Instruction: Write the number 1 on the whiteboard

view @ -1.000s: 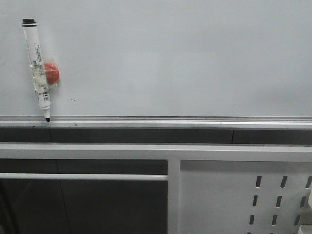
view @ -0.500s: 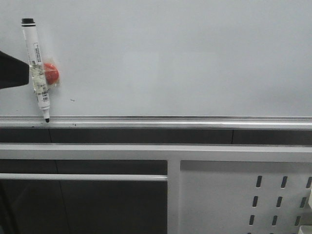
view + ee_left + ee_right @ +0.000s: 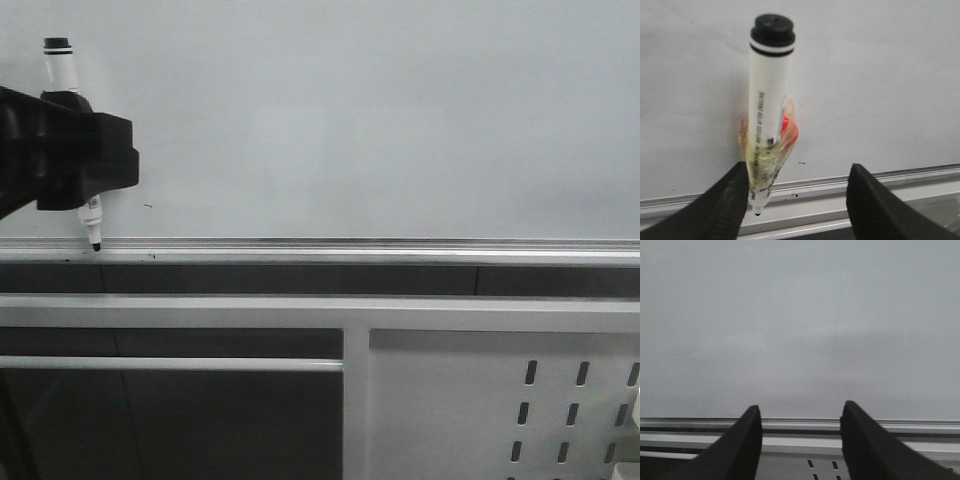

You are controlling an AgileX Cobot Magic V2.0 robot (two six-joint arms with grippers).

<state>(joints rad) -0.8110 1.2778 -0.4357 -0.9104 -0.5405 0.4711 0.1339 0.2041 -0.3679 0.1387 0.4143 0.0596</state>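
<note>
Left gripper (image 3: 799, 197) has its two black fingers (image 3: 725, 210) spread apart at the marker (image 3: 767, 120), which stands nearly upright against the whiteboard (image 3: 380, 120); one finger sits right beside the barrel's lower part, the other well clear of it. An orange-red lump (image 3: 789, 131) clings to the barrel just above the fingers. The marker's tip (image 3: 758, 213) points down at the silver rail (image 3: 400, 245). Right gripper (image 3: 801, 437) is also spread wide, facing bare board with nothing between its fingers. No number 1 shows on the board, only a tiny dark speck (image 3: 801, 162) beside the left gripper.
</note>
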